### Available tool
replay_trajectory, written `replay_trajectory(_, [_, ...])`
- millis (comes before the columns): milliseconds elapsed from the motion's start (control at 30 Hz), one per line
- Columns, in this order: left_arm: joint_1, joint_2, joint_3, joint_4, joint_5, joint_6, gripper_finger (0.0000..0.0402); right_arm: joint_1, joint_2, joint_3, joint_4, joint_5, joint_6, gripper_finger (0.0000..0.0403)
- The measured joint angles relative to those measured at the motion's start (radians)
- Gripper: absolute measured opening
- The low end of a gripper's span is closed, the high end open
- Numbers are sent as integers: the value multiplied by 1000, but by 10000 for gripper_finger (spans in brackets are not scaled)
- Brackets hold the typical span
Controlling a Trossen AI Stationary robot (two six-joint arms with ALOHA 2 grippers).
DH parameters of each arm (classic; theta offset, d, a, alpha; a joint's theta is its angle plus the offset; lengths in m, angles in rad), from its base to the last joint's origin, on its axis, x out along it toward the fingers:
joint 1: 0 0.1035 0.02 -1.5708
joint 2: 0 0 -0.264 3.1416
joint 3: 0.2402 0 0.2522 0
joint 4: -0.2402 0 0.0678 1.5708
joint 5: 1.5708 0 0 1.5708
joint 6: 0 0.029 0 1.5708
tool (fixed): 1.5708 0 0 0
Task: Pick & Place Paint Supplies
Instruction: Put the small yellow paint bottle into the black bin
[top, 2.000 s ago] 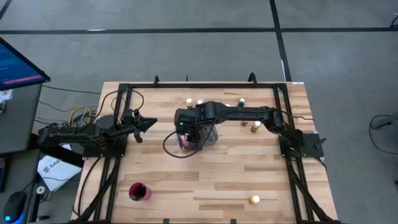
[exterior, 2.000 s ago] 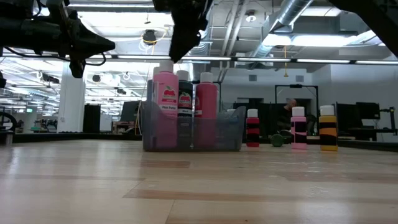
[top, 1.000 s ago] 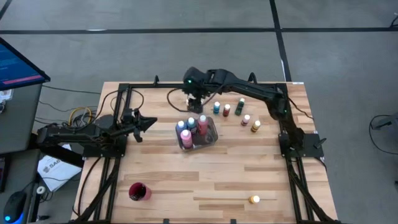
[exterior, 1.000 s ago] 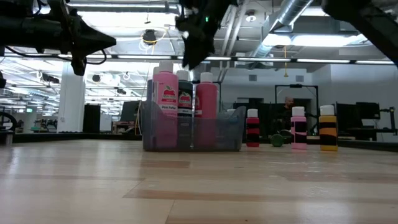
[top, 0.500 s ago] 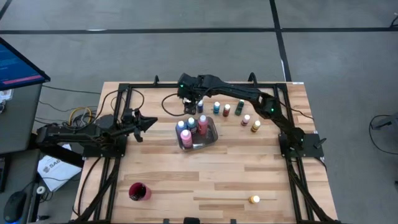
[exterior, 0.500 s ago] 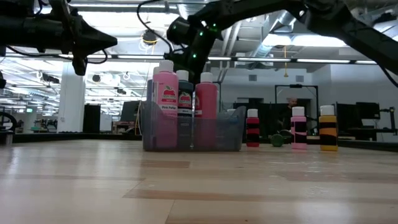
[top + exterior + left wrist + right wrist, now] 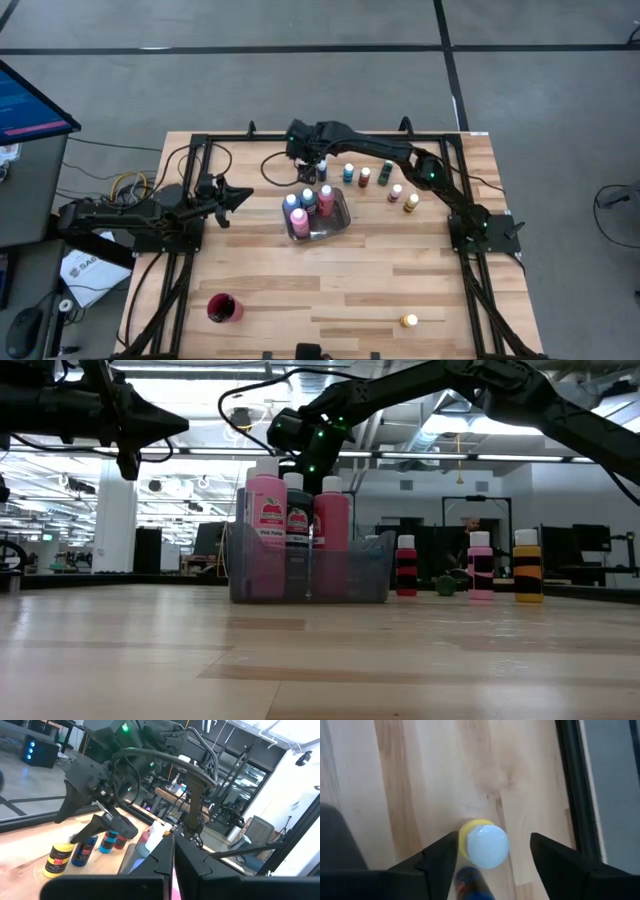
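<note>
Right gripper (image 7: 490,851), fingers apart, straddles a yellow paint bottle (image 7: 482,844) at frame centre. Descend centred, close below the cap. Grey tray (image 7: 338,222), centre, holds four bottles. Left gripper (image 7: 243,196), closed, waits left.

Overhead, table-level, two wrist views.

Yellow bottle (image 7: 482,845) with a pale cap — pink bottles (image 7: 268,520) in a grey tray (image 7: 335,224) — red cup (image 7: 223,308).
</note>
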State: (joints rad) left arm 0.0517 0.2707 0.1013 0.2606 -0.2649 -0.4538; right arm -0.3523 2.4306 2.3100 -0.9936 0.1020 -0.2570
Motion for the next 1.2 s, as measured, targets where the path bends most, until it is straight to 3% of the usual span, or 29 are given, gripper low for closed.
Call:
replay_trajectory(333, [0,0,0,4,0,0,3,-4,-1,0,3,-27,-16,101])
replay_trajectory(700, [0,0,0,9,0,0,3,-4,-35,-2,-9,-27,-8,101])
replay_trajectory(967, [0,0,0,11,0,1,3,12,-228,0,-48,-23,10,101])
replay_trajectory(1200, [0,0,0,12,0,3,3,116,-425,0,-126,-44,88,101])
